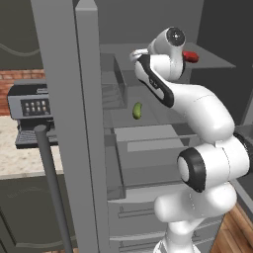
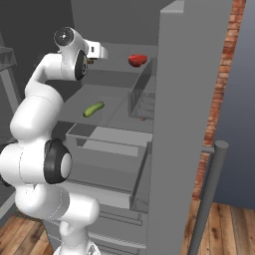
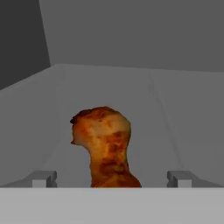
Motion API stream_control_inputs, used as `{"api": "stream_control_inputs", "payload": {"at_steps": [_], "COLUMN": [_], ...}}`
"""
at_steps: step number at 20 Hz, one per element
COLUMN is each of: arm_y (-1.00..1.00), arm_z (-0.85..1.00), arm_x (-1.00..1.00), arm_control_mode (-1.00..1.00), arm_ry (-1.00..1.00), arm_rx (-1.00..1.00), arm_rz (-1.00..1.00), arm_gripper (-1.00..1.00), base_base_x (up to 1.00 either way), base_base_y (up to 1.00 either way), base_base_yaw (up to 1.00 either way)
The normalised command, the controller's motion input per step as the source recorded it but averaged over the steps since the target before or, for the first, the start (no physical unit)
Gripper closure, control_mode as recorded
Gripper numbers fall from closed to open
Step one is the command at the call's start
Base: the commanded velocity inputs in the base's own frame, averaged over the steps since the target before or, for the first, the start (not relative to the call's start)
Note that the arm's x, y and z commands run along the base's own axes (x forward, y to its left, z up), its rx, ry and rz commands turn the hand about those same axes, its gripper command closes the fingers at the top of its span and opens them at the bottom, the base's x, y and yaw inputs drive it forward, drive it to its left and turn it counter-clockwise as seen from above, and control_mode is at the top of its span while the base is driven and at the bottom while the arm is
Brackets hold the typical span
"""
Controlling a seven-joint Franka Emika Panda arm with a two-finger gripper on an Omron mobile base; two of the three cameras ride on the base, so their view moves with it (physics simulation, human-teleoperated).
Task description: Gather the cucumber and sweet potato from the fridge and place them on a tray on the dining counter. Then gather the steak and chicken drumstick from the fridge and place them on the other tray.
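Drumstick (image 3: pixel 105 146) on the fridge shelf (image 3: pixel 175 105), lying between the wide-open fingers of the claw (image 3: pixel 111 178), untouched. Steak (image 2: pixel 137 60) at 3 o'clock of the claw (image 2: pixel 97 52) on the same shelf. Cucumber (image 2: pixel 93 109) on the shelf below, at 6 o'clock.

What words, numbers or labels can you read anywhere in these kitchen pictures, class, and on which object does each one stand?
None can be read.
Coffee machine: its panel has small pale buttons, too blurred to read.
Fridge door, shelves, cucumber, steak and chicken drumstick: no text.
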Motion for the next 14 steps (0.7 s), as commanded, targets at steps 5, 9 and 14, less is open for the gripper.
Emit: {"api": "stream_control_inputs", "payload": {"at_steps": [5,9,14], "arm_y": [0.0,0.0,0.0], "arm_z": [-0.01,-0.16,-0.28], "arm_x": [0.26,0.17,0.11], "arm_control_mode": [-1.0,-1.0,-1.0], "arm_ry": [0.0,0.02,0.08], "arm_rx": [0.0,0.0,0.0], "arm_rz": [0.0,0.0,0.0], "arm_gripper": [-1.0,-1.0,-1.0], "base_base_x": [0.0,0.0,0.0], "base_base_y": [0.0,0.0,0.0], "base_base_yaw": [0.0,0.0,0.0]}}
